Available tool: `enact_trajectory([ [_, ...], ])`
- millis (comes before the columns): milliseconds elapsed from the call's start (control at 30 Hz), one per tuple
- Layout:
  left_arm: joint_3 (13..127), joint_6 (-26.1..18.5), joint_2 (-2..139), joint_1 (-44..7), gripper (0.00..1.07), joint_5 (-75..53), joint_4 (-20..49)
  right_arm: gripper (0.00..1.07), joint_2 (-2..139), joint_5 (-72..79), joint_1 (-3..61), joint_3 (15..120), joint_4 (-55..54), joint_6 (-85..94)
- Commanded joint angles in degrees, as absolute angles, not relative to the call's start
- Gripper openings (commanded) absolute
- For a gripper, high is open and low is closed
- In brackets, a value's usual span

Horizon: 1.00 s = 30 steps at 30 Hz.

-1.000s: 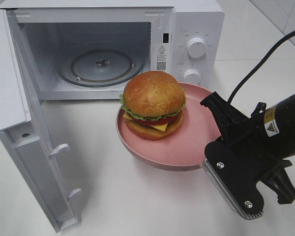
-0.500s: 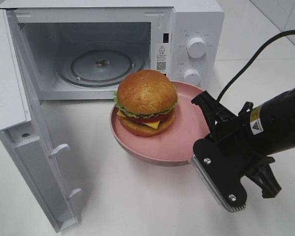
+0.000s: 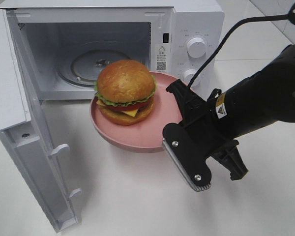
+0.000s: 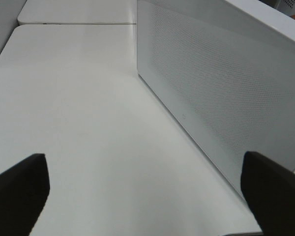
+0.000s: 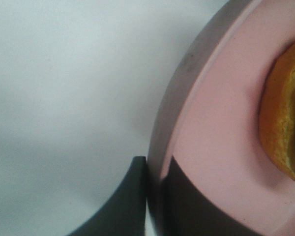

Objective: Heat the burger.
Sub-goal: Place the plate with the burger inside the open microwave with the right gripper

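Open microwave cavity behind plate

Right hand is clamped on the right rim of the pink plate. The plate looks lifted off the bench, hard to confirm from this angle. Burger sits upright, left of plate centre. Microwave is just behind, door swung out left, glass turntable visible inside.

Black arm, yellow label, black cable, ribbed fingers (two silver screws)
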<state>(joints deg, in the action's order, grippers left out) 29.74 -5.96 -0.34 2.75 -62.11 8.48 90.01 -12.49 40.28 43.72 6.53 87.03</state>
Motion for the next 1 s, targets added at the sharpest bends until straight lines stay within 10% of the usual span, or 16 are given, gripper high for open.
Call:
enact_trajectory([
  [33,29.5,-6.0,-1.2,2.8,0.98,-61.2,8.7,0.0,90.5,-7.8,41.0,45.6,6.6,86.9],
  [1000,29.5,-6.0,-1.2,2.8,0.98,-61.2,8.7,0.0,99.6,-11.3,41.0,59.5,5.0,86.1],
])
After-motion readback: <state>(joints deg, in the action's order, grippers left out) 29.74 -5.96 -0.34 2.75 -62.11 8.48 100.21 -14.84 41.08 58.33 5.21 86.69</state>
